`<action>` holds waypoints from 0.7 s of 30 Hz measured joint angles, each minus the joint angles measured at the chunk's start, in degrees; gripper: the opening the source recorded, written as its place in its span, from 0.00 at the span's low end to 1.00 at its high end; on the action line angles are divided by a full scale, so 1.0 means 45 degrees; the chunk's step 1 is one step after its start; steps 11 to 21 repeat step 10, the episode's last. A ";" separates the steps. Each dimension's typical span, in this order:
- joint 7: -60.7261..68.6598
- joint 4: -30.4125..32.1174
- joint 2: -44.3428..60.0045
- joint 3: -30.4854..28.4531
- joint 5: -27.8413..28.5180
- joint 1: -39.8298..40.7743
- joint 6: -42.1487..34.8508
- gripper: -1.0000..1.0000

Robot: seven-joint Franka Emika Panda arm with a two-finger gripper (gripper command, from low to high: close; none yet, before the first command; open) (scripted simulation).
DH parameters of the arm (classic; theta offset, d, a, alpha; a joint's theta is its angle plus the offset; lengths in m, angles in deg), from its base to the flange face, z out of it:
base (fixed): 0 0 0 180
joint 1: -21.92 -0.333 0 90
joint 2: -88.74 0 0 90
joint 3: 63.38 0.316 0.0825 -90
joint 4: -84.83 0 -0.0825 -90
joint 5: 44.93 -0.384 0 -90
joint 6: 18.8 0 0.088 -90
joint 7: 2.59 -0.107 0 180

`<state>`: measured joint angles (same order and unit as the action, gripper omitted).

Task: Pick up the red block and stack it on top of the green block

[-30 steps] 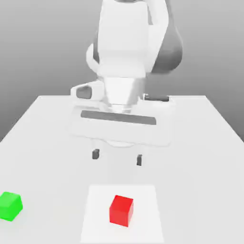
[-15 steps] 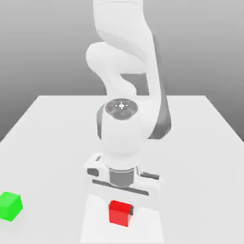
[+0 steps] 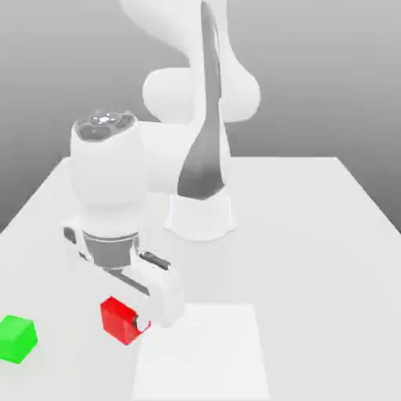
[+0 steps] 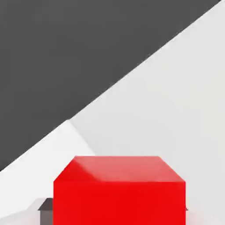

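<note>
Pad (image 3: 202, 356), flat, white and four-sided, lies on the pale tabletop (image 3: 313, 266) at the front of the exterior view. Green block (image 3: 16, 339) sits on the tabletop near the exterior view's left edge, well apart from the pad.

Panda arm (image 3: 205, 117) reaches toward the exterior view's left. Its hand (image 3: 125, 278) points down, turned at an angle to the table edges, wide body slanting lower toward the exterior view's right.

Gripper (image 3: 125, 321) is closed on the red block (image 3: 117, 319); dark fingertip (image 3: 142, 323) against one side, block between the fingers. Hand view has the block square to the gripper, a finger at each side. Red block is under the hand, between the green block and the pad's middle as the exterior view sees it, apart from green. Can't tell its exact height over the table.
</note>
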<state>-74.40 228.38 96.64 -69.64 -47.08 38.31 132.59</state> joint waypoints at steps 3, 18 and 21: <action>-0.0620 -0.0769 0.0501 -0.0992 -0.0433 0.0954 -0.0297 0.00; -0.0571 -0.1570 0.2455 -0.1144 -0.1482 0.1974 0.0775 1.00; -0.0571 -0.1570 0.2455 -0.1144 -0.1482 0.1974 0.0775 1.00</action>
